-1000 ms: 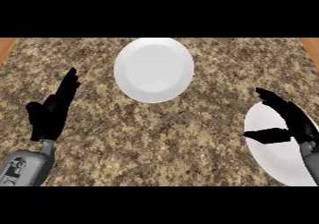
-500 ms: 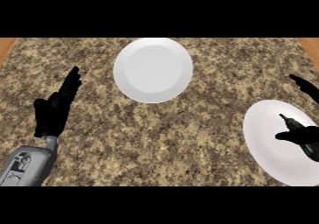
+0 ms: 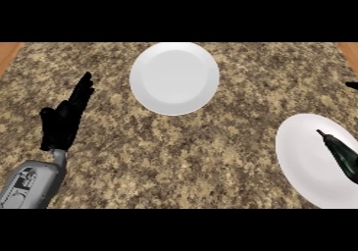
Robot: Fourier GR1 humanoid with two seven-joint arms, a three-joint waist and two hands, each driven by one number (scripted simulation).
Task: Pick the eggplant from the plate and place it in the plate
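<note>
The counter [image 3: 210,162] is speckled brown stone. One white plate [image 3: 174,78] sits at the back. A second plate [image 3: 304,162] by the right edge holds the dark, shiny eggplant [image 3: 344,158]; its thin stem points up-left. The left hand [image 3: 65,120] rests with fingers straight up. Only a tip of the right hand [image 3: 355,87] shows; I cannot tell its fingers.

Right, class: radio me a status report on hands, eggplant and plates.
Left robot hand open, resting. Right robot hand barely visible. Eggplant on right plate. Far plate unobstructed.
</note>
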